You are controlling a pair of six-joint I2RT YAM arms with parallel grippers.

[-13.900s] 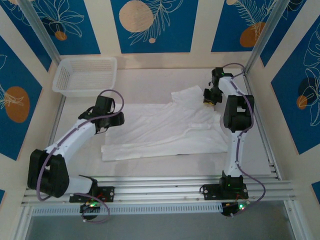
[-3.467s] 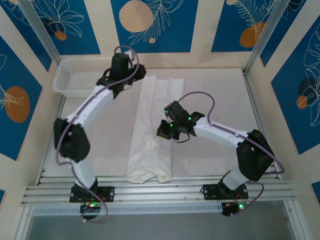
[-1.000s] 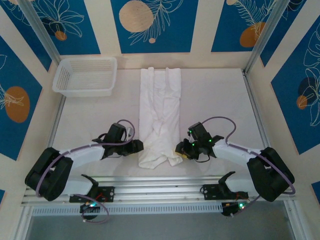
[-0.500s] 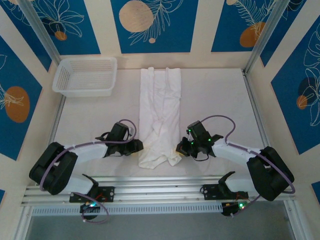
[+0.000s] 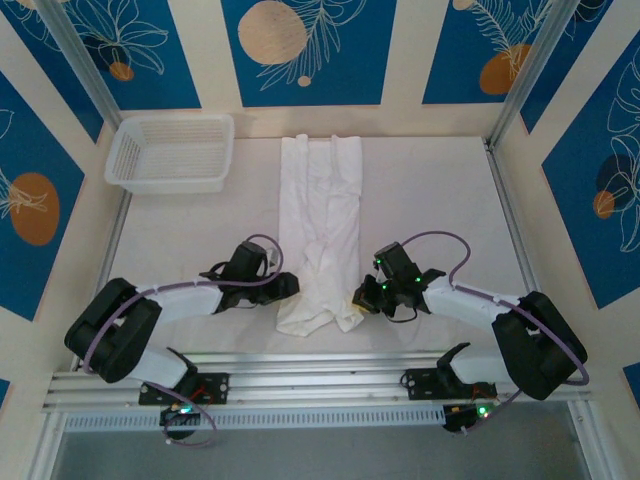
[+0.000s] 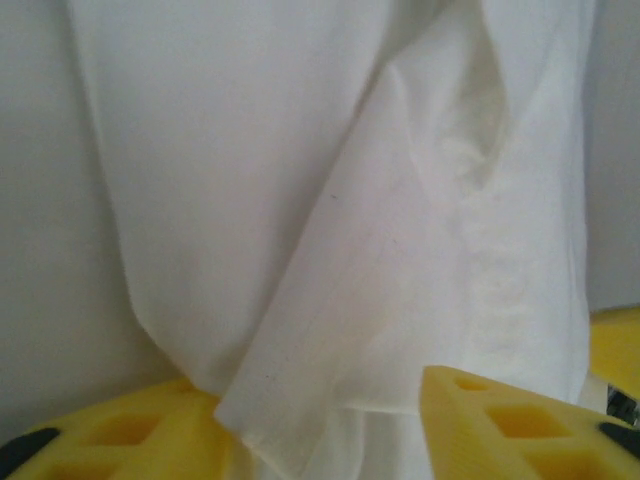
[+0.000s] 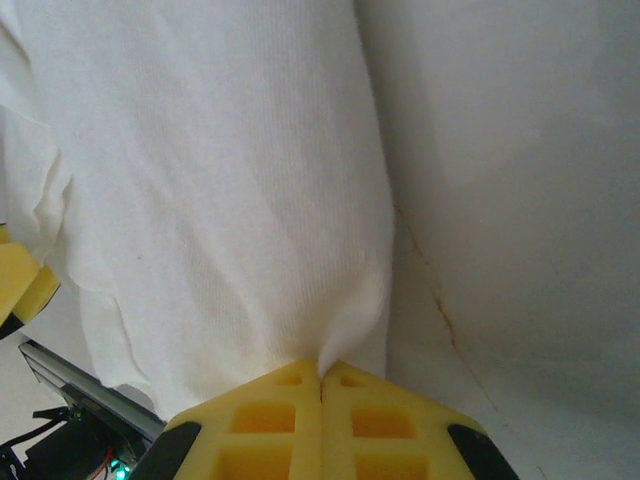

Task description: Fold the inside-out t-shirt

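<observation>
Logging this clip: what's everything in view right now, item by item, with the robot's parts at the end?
t-shirt: one, white, folded into a long strip down the middle of the table, from far edge to near edge.
mesh basket: one, white, far left corner of the table.
table: one, white, under the shirt and basket.
rails: silver, along the near edge, by the arm bases.
wall panels: several, blue with orange discs and white leaf outlines, on the walls around the table.
left claw: one, yellow, open, straddling the strip's near left edge.
right claw: one, yellow, shut on the strip's near right edge.
</observation>
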